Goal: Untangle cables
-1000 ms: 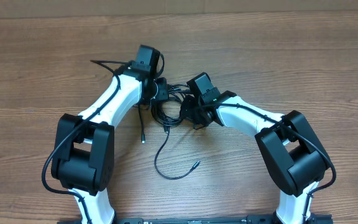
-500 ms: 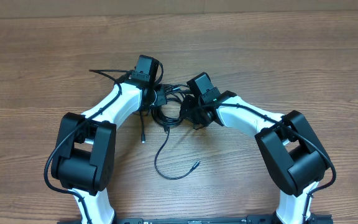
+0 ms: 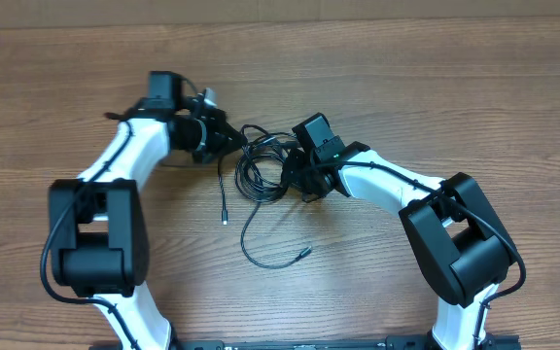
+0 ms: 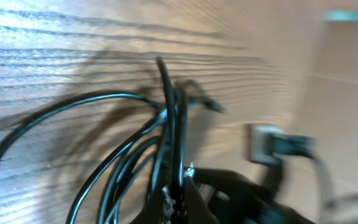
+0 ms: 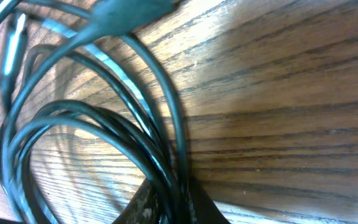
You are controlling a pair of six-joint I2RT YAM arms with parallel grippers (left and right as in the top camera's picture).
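A tangle of thin black cables (image 3: 261,165) lies on the wooden table between my two arms. One strand runs down to a silver-tipped plug (image 3: 225,220); another loops to a plug end (image 3: 306,255). My left gripper (image 3: 229,138) is shut on the cables at the bundle's left side; in the left wrist view the strands (image 4: 169,124) run up from its fingertips (image 4: 178,190). My right gripper (image 3: 295,175) is shut on the cables at the bundle's right side; the coiled loops (image 5: 104,124) pass between its fingertips (image 5: 176,202).
The wooden table (image 3: 406,87) stretches around the arms. A thicker black cable runs along my left arm (image 3: 129,156). A white connector (image 4: 263,143) shows blurred in the left wrist view.
My left arm has swung to the left and turned, raising its gripper a little. My right arm has stayed in place.
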